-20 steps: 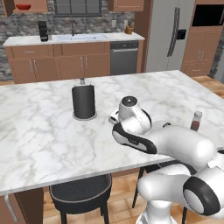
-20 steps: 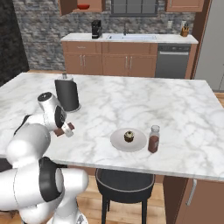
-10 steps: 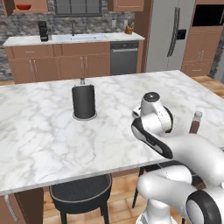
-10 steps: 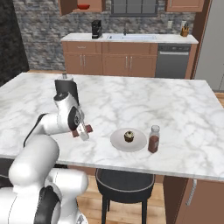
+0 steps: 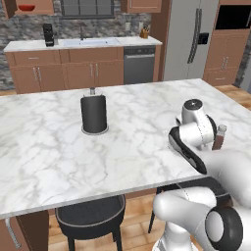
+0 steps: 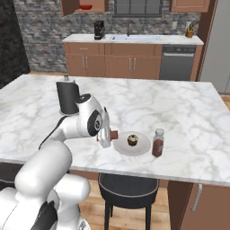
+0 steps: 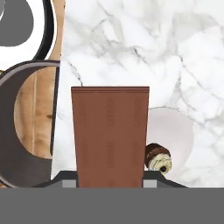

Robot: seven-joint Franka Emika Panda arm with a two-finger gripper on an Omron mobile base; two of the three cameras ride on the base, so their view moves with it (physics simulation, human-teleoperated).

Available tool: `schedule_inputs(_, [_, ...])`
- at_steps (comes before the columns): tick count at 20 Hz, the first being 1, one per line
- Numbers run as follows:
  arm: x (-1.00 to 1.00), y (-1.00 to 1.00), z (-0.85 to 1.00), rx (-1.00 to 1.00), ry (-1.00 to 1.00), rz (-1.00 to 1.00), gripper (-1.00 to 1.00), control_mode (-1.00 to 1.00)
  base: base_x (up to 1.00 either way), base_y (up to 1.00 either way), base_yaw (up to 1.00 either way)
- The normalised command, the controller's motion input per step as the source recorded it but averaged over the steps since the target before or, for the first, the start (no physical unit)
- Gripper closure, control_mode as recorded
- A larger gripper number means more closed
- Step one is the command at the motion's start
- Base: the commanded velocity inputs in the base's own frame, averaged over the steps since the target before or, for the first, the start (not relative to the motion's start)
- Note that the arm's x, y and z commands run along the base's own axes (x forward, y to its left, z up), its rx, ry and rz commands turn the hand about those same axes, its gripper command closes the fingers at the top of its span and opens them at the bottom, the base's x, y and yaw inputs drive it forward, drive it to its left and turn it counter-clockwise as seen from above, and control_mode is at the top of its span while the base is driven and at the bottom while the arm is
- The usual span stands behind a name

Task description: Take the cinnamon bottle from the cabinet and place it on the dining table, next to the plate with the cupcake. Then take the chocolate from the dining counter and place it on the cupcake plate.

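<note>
Claw (image 6: 107, 136) gripping the chocolate (image 7: 110, 135) at frame centre of the hand view, just left of the cupcake (image 6: 132, 139) on its plate (image 6: 139, 148); cinnamon bottle (image 6: 157, 143) stands right of the plate on the marble desk (image 6: 188, 112).

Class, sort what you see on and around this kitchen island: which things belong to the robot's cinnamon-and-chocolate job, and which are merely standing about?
Job: chocolate held in the gripper; plate; cupcake; cinnamon bottle; dining table.

Standing about: black canister; stool; coffee machine; dishwasher.
</note>
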Motion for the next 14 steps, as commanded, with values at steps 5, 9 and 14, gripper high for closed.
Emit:
schedule_inputs(5, [0.18,-0.57,-0.11,0.07,0.03,-0.25,1.0,-1.0,0.0,0.0,0.0])
schedule_inputs(9, [0.28,-0.29,-0.25,0.03,0.0,-0.23,1.0,-1.0,0.0,0.0,0.0])
schedule_inputs(14, [0.25,-0.05,-0.19,0.01,0.0,-0.14,1.0,-1.0,0.0,0.0,0.0])
